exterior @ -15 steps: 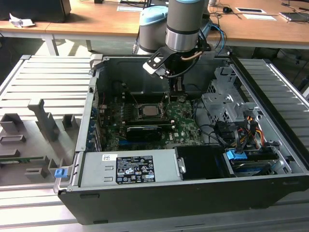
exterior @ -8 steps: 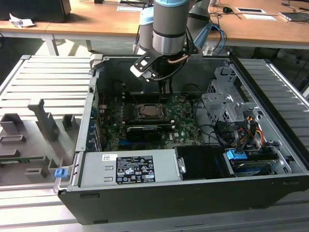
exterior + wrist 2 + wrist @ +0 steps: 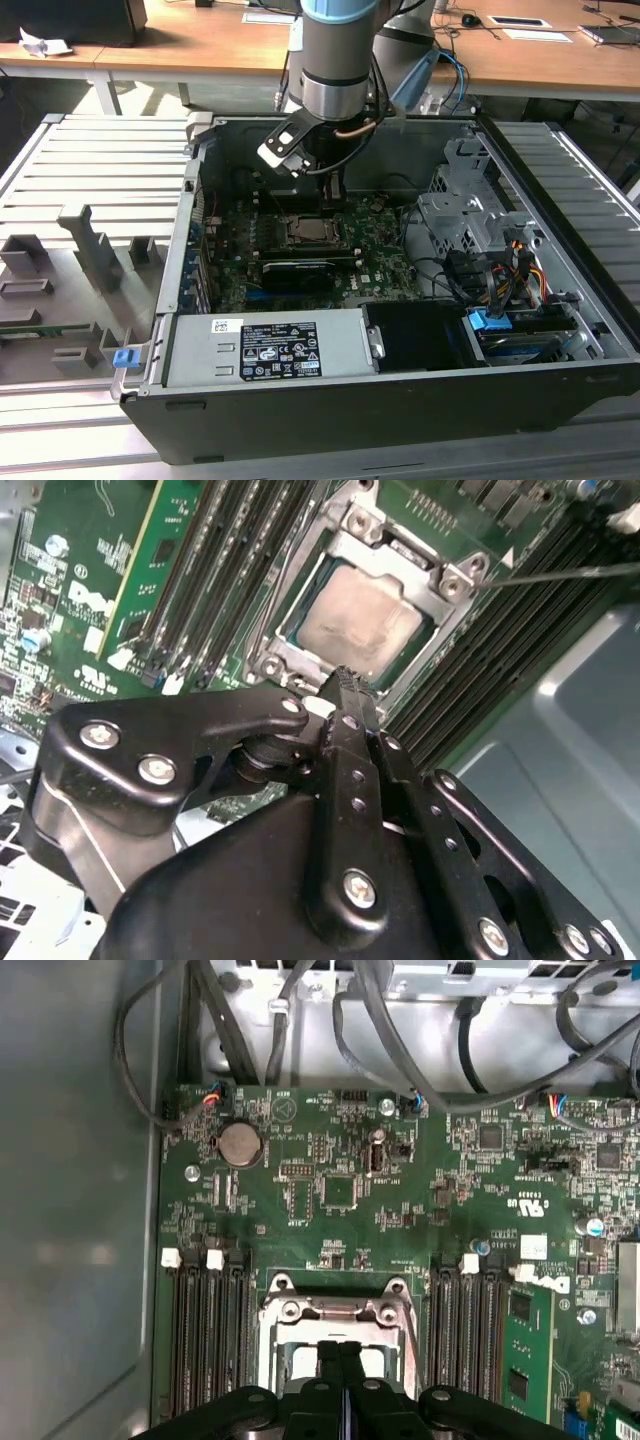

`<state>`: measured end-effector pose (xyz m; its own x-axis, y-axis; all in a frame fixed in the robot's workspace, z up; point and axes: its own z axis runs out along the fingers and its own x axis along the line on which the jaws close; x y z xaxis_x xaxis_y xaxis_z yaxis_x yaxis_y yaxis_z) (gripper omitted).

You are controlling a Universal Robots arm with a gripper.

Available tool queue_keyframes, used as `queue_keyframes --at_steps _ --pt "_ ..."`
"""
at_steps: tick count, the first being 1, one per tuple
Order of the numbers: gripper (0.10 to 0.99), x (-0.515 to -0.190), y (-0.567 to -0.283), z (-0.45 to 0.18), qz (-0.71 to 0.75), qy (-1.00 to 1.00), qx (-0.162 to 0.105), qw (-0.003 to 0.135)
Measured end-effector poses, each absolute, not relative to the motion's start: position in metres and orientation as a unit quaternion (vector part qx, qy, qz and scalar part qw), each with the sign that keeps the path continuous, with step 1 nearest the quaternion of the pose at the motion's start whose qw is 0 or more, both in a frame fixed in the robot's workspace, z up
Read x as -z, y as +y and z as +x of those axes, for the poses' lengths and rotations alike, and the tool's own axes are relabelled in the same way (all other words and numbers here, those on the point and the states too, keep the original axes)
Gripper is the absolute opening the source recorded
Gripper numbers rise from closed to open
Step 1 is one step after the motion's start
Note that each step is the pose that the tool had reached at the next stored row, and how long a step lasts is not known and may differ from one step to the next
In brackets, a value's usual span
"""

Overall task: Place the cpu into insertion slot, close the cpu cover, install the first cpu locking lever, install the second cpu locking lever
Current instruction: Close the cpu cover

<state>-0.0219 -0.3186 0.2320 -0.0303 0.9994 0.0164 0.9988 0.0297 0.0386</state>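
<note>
A slip off smooth metal onto the green circuit board [image 3: 85, 600] is looking like the main risk. The end effector [image 3: 345, 680], fingers pinched together and gripping nothing, is hovering just beside the insertion slot [image 3: 262, 652], where the dull grey square cpu [image 3: 362, 620] is lying, framed by the thin silvery cpu cover [image 3: 398, 552].

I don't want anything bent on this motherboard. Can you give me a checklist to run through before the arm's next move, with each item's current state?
1. cpu lying in the insertion slot: ok.
2. cpu cover down around the cpu: ok.
3. Claw shut, nothing in it: ok.
4. Claw poised over the slot: ok.
5. Locking lever latched: cannot tell; it juts sideways from the slot's corner.
</note>
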Motion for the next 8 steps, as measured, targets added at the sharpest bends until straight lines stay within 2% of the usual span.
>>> queue_keyframes --at_steps 8 --pt "0.106 -0.232 -0.3186 -0.0326 0.696 0.717 -0.02 0.008"
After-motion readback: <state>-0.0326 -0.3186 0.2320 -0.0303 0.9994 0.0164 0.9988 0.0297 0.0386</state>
